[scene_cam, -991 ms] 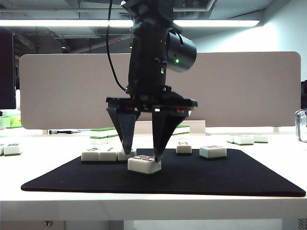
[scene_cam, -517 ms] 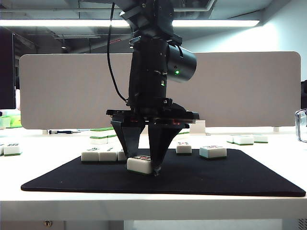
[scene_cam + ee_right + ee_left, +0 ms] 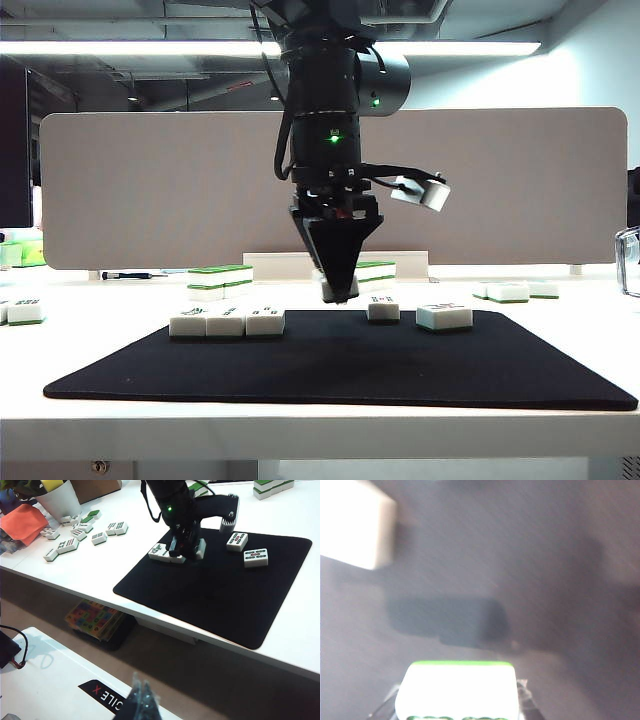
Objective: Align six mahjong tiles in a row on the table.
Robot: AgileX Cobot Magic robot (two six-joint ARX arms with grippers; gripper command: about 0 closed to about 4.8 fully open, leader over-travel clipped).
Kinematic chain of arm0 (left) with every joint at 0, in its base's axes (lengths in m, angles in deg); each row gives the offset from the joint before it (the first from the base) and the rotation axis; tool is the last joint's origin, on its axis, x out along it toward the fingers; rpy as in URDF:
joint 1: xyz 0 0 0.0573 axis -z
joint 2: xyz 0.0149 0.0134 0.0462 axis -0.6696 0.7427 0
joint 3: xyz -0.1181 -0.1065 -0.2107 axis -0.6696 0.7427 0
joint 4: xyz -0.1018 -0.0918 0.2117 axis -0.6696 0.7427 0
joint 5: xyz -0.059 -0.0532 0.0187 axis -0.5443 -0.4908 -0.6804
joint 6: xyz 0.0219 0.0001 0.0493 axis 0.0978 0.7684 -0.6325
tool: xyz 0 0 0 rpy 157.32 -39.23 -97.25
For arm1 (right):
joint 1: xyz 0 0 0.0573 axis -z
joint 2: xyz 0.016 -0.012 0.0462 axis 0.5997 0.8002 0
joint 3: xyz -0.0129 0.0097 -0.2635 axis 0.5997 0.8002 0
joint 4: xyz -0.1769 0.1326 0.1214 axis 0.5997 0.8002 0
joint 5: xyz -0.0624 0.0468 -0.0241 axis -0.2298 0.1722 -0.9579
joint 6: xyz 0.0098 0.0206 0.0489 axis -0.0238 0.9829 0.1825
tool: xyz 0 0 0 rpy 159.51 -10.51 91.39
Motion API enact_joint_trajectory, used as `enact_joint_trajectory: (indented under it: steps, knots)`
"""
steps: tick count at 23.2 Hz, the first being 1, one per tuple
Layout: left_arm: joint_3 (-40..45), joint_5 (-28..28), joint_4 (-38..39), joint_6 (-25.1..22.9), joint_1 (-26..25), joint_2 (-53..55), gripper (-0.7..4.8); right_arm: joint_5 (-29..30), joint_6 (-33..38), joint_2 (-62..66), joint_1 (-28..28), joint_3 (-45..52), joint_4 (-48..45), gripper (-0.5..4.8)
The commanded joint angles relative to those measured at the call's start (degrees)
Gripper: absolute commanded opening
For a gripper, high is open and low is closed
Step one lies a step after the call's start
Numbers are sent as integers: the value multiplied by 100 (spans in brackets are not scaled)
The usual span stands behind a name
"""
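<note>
Gripping a mahjong tile above black mat, left gripper, right gripper jaws unclear, white table.

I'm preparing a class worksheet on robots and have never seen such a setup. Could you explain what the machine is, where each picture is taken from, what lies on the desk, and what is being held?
This is a robot with two arms, each ending in a two-finger gripper. The exterior view looks across the table from the front. There the left gripper hangs above the black mat, shut on one mahjong tile. The left wrist view, blurred, looks down from that arm onto the held tile. On the mat a row of three tiles lies to the left, two single tiles to the right. The right wrist view looks at the desk from farther off, where the right gripper appears shut and empty. Spare tiles lie beside the mat.
</note>
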Motion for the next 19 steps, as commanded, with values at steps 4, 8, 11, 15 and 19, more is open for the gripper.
enact_joint_trajectory:
  steps: [4, 8, 11, 15, 19]
  knots:
    - [-20, -295, 107, -852, -286, 114, 210, -4, -22, -68, -7, -17, -96, -1]
    - [-17, -553, 142, -885, -564, 164, 210, -7, -20, -68, -4, -17, -101, -1]
    - [-13, -787, 155, -1064, -739, 186, 210, -7, -20, -68, -4, -17, -101, -1]
    - [-13, -850, 103, -1228, -761, 199, 210, -7, -20, -68, -4, -17, -144, -1]
    - [-13, -824, 105, -1224, -761, 328, 210, -2, -20, -68, -4, -17, -247, -1]
